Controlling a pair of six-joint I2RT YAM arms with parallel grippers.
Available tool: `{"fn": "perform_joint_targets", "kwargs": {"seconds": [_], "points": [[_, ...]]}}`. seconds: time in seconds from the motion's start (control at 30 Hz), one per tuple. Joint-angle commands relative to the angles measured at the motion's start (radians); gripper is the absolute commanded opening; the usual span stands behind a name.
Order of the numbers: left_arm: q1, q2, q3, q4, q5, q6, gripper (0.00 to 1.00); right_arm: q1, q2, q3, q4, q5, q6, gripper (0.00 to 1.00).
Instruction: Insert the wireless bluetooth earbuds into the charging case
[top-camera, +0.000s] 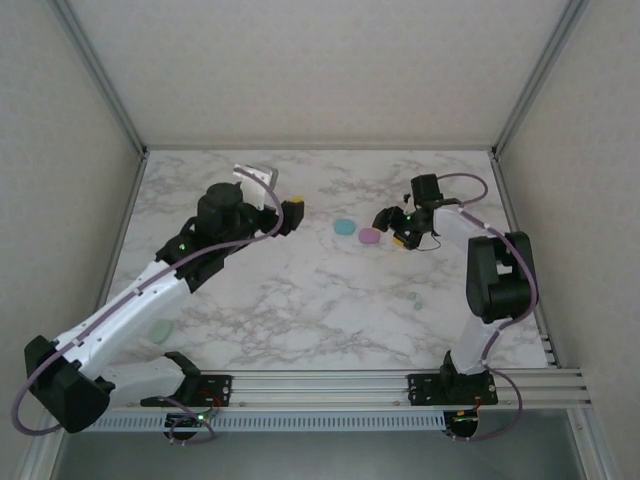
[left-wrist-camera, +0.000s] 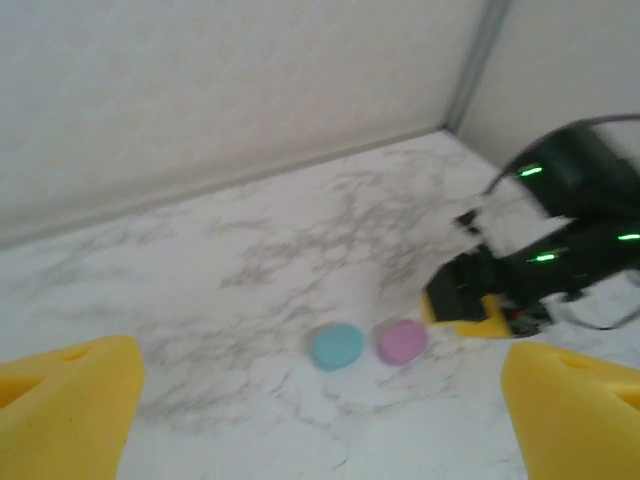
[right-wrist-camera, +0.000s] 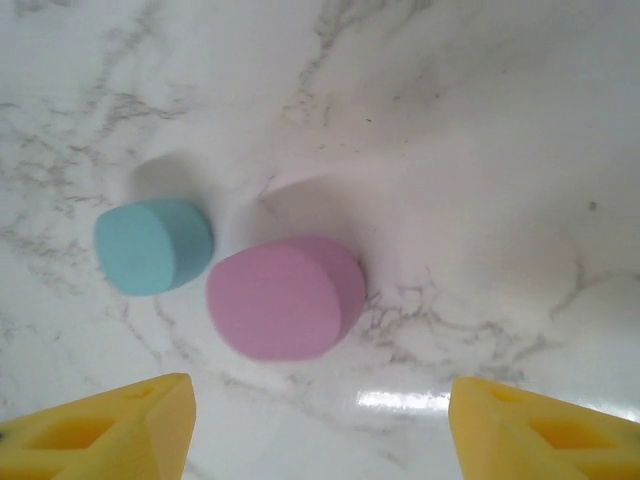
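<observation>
1. Right tool (right-wrist-camera: 320, 432): yellow fingers spread apart with nothing between them, hanging low over the marble worktop (top-camera: 300, 300).
2. Pink charging case (right-wrist-camera: 287, 297) (a smooth rounded puck, taken for a case by its size; no lid seam can be made out): lies flat just ahead of the right tool, roughly on the line between its fingers.
3. Teal charging case (right-wrist-camera: 153, 246): same shape, farther ahead of the right tool and off to one side, just beside the pink one. The two do not touch.
4. Left tool (left-wrist-camera: 320, 430): fingers wide apart and empty. Both cases lie ahead of it, well apart from it, with the right tool just beyond them.
5. Pale green earbuds (top-camera: 417, 302): two tiny specks behind the right tool, toward its arm's base, well apart from both cases.
6. Hazards, as judged:
   - The rounded pink puck may squirt out of a pinch on the slick marble if the fingers meet it off-centre.
   - A finger closing on it could shove the teal neighbour.
   - Both cases look shut, so no bud can go in until one is opened.
   - The buds are small enough to be flicked away.
   - The two tools are well apart now, but could meet over the cases (a collision risk).
</observation>
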Motion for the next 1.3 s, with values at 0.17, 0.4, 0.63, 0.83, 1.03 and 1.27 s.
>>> {"fn": "perform_joint_targets", "kwargs": {"seconds": [0.17, 0.4, 0.63, 0.83, 1.03, 1.27], "points": [[0.204, 0.188, 0.083, -0.564, -0.266, -0.505, 0.87, 0.000, -0.252, -0.006, -0.127, 0.026, -0.044, 0.70], [0.290, 0.063, -0.104, -0.681, -0.421, -0.761, 1.00, 0.001, -0.302, 0.014, -0.222, -0.018, -0.073, 0.71], [0.426, -0.135, -0.315, -0.775, -0.479, -1.031, 1.00, 0.016, -0.311, 0.007, -0.210, -0.049, -0.039, 0.71], [0.480, -0.143, -0.371, -0.857, -0.481, -1.248, 1.00, 0.025, -0.303, 0.025, -0.236, -0.055, -0.050, 0.71], [0.595, -0.077, -0.420, -0.788, -0.397, -1.244, 1.00, 0.028, -0.316, 0.027, -0.253, -0.057, -0.058, 0.71], [0.703, -0.093, -0.494, -0.737, -0.355, -1.223, 1.00, 0.030, -0.334, -0.002, -0.248, -0.056, -0.044, 0.72]]}}
